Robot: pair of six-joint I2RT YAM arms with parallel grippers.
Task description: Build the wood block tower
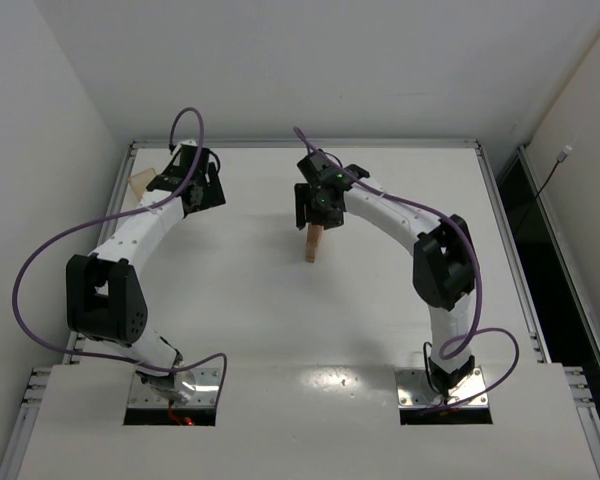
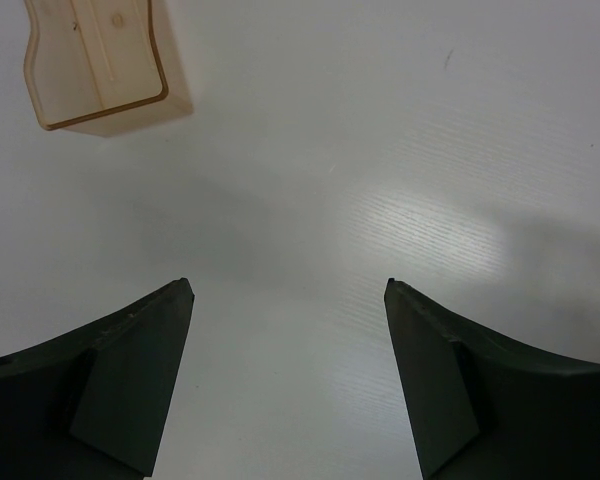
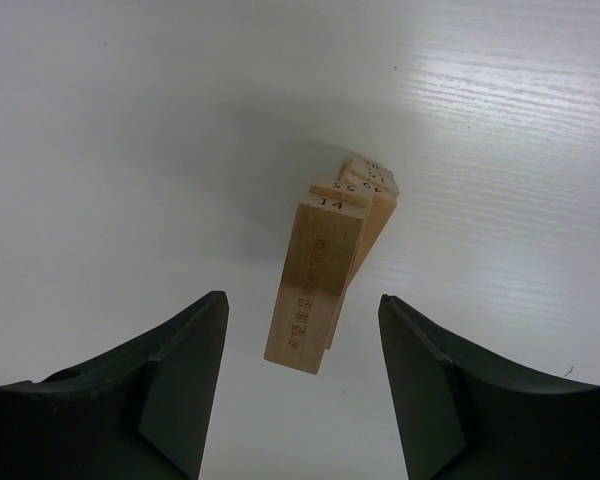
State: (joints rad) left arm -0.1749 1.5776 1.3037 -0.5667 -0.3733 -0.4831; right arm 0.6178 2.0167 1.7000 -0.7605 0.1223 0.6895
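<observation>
The tower (image 1: 312,243) is a narrow stack of light-tan wood blocks near the middle of the white table. In the right wrist view its top block (image 3: 316,286) lies between my fingers, with the lower blocks (image 3: 372,190) stepping away beneath it. My right gripper (image 3: 302,300) is open and hovers straight above the tower (image 3: 332,262) without touching it; it also shows in the top view (image 1: 316,212). My left gripper (image 2: 288,288) is open and empty over bare table at the far left, seen in the top view (image 1: 192,190).
A translucent amber box (image 2: 98,60) sits at the far left edge of the table, just beyond my left gripper; it also shows in the top view (image 1: 143,182). Raised metal rails (image 1: 310,144) border the table's far side and its other sides.
</observation>
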